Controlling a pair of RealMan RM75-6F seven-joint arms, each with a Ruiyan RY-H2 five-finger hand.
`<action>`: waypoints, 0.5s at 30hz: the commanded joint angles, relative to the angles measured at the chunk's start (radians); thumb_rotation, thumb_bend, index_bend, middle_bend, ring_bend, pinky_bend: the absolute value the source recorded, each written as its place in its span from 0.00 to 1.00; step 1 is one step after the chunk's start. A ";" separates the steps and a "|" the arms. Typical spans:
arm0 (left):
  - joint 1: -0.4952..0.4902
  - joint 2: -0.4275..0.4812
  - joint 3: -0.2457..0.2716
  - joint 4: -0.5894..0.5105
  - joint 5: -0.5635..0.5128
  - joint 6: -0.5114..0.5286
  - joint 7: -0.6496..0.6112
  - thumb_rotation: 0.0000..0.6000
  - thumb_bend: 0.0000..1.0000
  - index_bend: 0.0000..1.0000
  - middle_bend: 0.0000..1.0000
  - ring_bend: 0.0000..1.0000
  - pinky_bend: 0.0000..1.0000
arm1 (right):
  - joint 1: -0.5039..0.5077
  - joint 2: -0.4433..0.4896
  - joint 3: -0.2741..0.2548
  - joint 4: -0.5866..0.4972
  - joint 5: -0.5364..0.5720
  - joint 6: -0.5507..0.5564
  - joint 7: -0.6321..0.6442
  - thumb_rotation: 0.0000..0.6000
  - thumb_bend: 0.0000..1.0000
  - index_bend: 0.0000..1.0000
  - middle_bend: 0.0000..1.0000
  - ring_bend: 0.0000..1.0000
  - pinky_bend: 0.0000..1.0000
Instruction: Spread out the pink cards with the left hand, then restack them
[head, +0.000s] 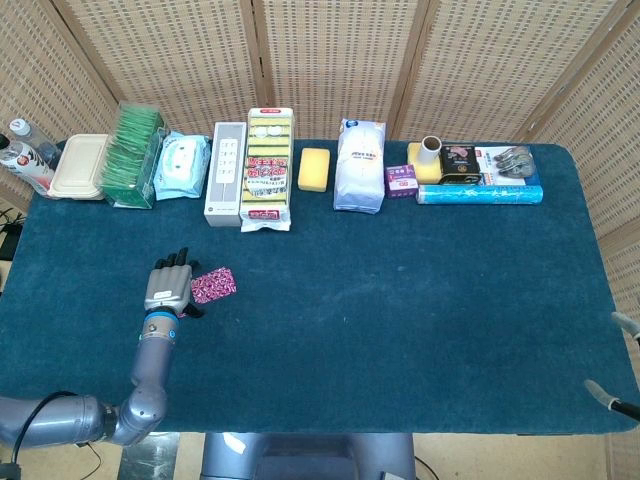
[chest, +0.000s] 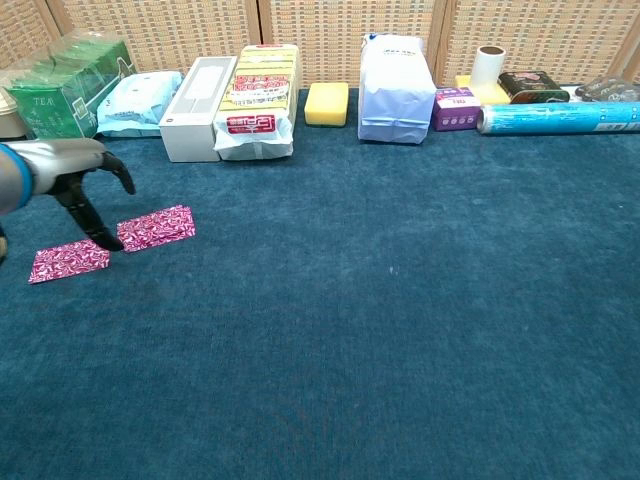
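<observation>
Fingers (chest: 88, 222) angled down toward the cloth between a pink card and a small stack of pink cards, tips at or just above the surface; contact hard to tell from either view. Left hand (head: 170, 285) loosely spread, holding nothing as far as can be seen. Right hand mostly out of frame (only dark tips at the head view's lower right edge), state impossible to judge.

Right pink cards in a small stack, flat on the blue tablecloth (chest: 400, 320), just beside the fingertips. Left pink card (chest: 68, 260) also flat, near the table's front-left, separated from the first by a narrow gap of cloth. Hidden under the hand in the head view.

Progress, as a judgement: spreading looks done or nearly so, with one card lying apart from a small stack. Restacking not yet done; needs one card slid over the others.

Containers along the back edge: beige lidded box (head: 82, 166) closed, contents unseen; green tea packet box (head: 134, 156) packed with upright sachets; wet-wipes pack (head: 183, 165) sealed; white paper bag (head: 359, 166) closed.
</observation>
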 joint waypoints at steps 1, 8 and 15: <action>0.034 0.034 0.025 -0.039 0.022 0.035 -0.021 1.00 0.15 0.21 0.00 0.00 0.07 | -0.001 0.000 -0.002 0.001 -0.005 0.003 0.001 1.00 0.00 0.16 0.00 0.00 0.00; 0.071 0.029 0.056 0.011 0.052 0.014 -0.067 1.00 0.15 0.21 0.00 0.00 0.07 | -0.004 0.001 -0.003 0.003 -0.007 0.010 0.007 1.00 0.00 0.16 0.00 0.00 0.00; 0.082 0.004 0.063 0.065 0.086 -0.025 -0.099 1.00 0.15 0.21 0.00 0.00 0.07 | -0.001 0.000 -0.004 0.005 -0.010 0.006 0.008 1.00 0.01 0.16 0.00 0.00 0.00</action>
